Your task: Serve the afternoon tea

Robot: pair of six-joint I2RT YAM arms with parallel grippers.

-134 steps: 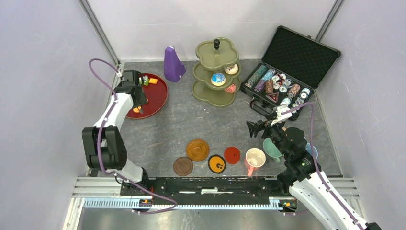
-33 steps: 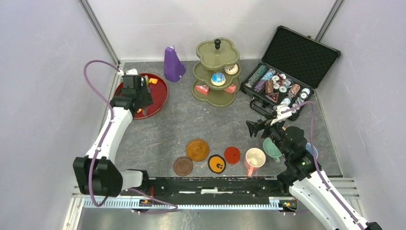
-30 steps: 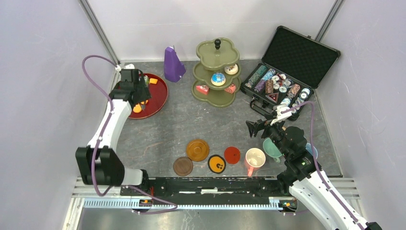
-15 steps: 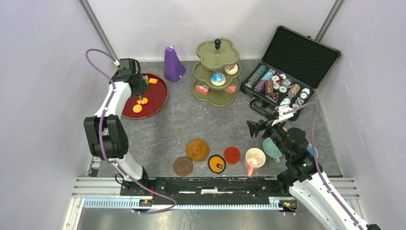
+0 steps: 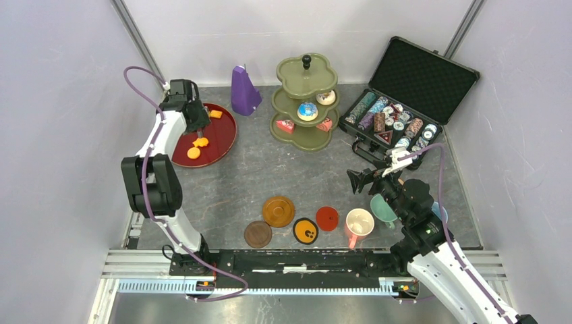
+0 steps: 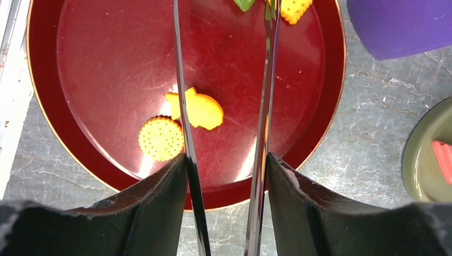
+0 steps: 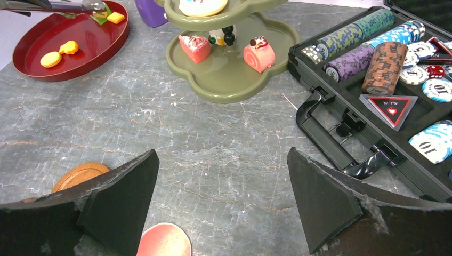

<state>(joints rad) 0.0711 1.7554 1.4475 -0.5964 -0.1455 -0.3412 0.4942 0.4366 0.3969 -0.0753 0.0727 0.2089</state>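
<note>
My left gripper (image 6: 225,160) holds metal tongs (image 6: 181,106) whose blades reach across the red tray (image 6: 80,53). Between and beside the blades lie a fish-shaped biscuit (image 6: 200,109) and a round biscuit (image 6: 160,138); a green piece (image 6: 244,4) and a square cracker (image 6: 295,8) sit by the tips. From above, the left gripper (image 5: 191,111) hangs over the tray's (image 5: 219,145) back left. The olive stand (image 5: 305,138) carries several small cakes (image 5: 307,111). My right gripper (image 7: 222,160) stands open and empty over bare table, by the pink mug (image 5: 359,221) and teal mug (image 5: 382,208).
Several round coasters (image 5: 278,210) lie in front of the arm bases. A purple pyramid (image 5: 245,91) stands behind the tray. The open black chip case (image 5: 405,101) fills the back right, its handle (image 7: 341,133) near my right gripper. A blue mug (image 5: 440,212) peeks out behind the right arm.
My left arm drew back from the tray's front to its back left, uncovering the two biscuits. A pink cake slice appeared on the stand's bottom tier. The right arm has not moved.
</note>
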